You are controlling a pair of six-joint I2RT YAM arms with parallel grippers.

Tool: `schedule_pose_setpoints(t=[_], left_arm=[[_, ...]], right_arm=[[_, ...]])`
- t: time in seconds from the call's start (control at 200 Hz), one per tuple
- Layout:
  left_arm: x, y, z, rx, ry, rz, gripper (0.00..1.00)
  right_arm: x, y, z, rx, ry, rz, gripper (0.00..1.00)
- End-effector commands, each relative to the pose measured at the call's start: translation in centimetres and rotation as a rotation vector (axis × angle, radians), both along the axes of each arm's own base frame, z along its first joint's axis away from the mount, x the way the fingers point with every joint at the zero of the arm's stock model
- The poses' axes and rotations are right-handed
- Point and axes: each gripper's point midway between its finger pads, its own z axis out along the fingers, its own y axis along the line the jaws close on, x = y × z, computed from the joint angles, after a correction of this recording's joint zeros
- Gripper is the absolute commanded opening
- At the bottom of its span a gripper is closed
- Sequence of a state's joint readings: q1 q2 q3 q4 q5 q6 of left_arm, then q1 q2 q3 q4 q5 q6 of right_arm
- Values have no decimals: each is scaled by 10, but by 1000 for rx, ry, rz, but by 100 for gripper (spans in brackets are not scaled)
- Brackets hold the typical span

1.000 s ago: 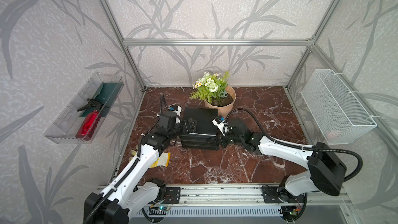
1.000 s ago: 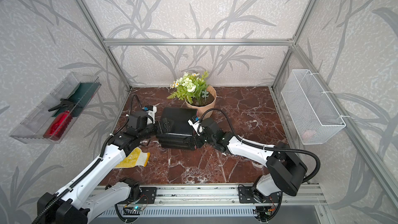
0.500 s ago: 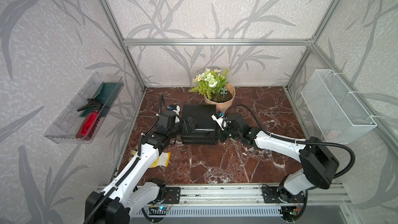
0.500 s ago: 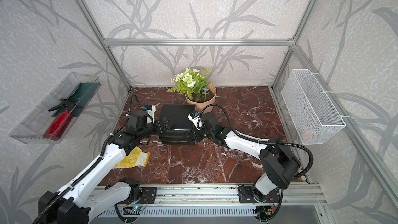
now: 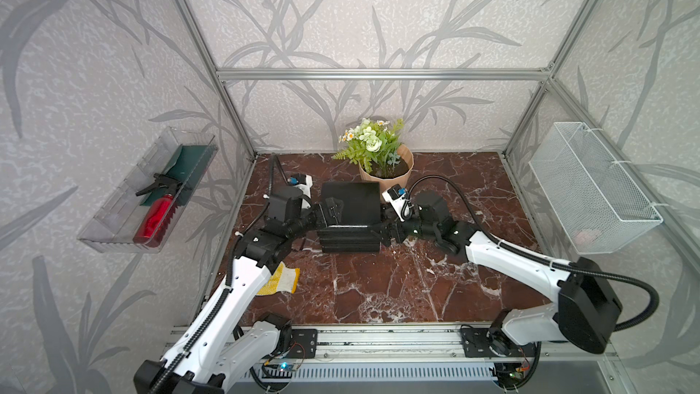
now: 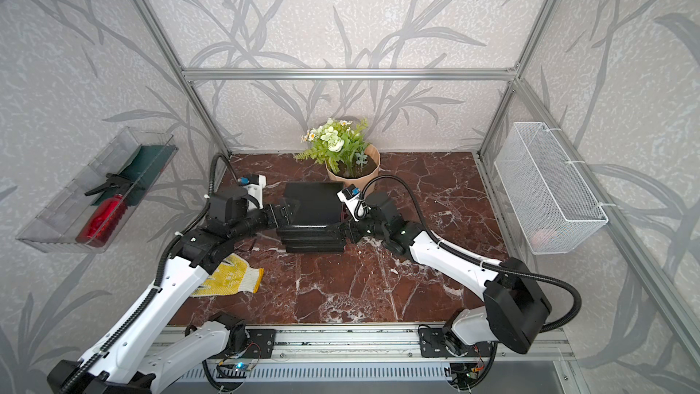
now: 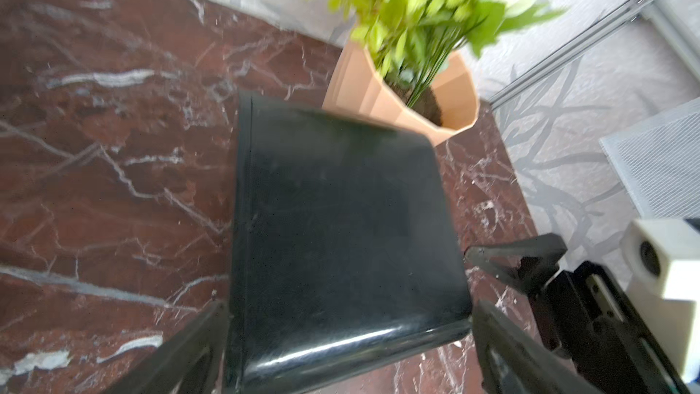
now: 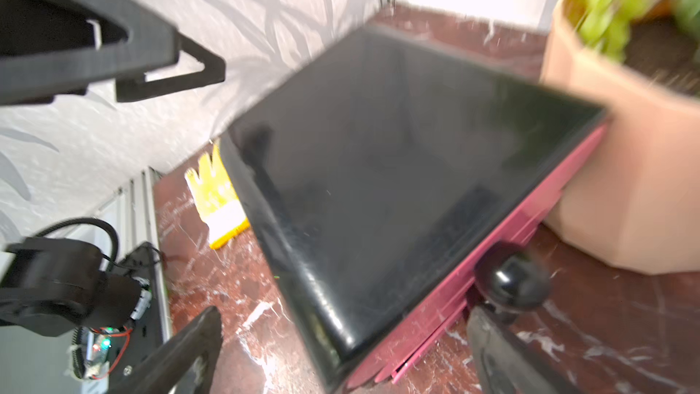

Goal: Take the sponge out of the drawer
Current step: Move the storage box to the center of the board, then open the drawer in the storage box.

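The black drawer unit (image 5: 350, 204) (image 6: 314, 202) stands on the marble floor in front of the plant pot. Its pink drawer fronts (image 8: 492, 259) and a black knob (image 8: 511, 282) face my right arm. The sponge is hidden. My left gripper (image 5: 328, 217) (image 7: 348, 354) is open at the unit's left side, and the unit's edge lies between its fingers. At the opposite side my right gripper (image 5: 382, 227) (image 8: 341, 354) is open too, astride the front corner, with one finger just under the knob.
A tan pot of green plants and white flowers (image 5: 386, 176) touches the unit's back. A yellow glove (image 5: 282, 278) lies by my left arm. A wire basket (image 5: 591, 187) hangs on the right wall. A clear tray holding a red spray bottle (image 5: 159, 214) hangs on the left wall.
The drawer unit has slid toward the back wall and pushed the plant pot with it. Both grippers have risen, still open.
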State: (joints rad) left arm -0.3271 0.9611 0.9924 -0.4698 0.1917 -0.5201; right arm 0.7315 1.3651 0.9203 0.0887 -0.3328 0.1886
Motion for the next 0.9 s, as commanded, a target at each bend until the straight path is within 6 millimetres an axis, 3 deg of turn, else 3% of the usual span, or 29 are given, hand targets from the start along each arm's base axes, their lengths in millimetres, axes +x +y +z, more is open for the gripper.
schedule_pose_setpoints(t=[0.0, 0.2, 0.345, 0.52, 0.795, 0.895], left_arm=[[2, -1, 27, -24, -10, 16, 99], [9, -17, 82, -206, -89, 2, 99], [10, -15, 127, -305, -162, 33, 99], [19, -16, 165, -381, -213, 52, 99], [31, -26, 177, -417, -227, 21, 99], [34, -23, 173, -383, -216, 37, 99]], right_arm=[[-9, -15, 2, -21, 6, -16, 99], [-20, -34, 8, -33, 11, -53, 99], [-17, -53, 6, -87, 19, -140, 99], [-16, -69, 4, -106, 35, -226, 99], [-2, -71, 5, -140, 38, -282, 99], [1, -65, 2, -135, 44, -272, 99]])
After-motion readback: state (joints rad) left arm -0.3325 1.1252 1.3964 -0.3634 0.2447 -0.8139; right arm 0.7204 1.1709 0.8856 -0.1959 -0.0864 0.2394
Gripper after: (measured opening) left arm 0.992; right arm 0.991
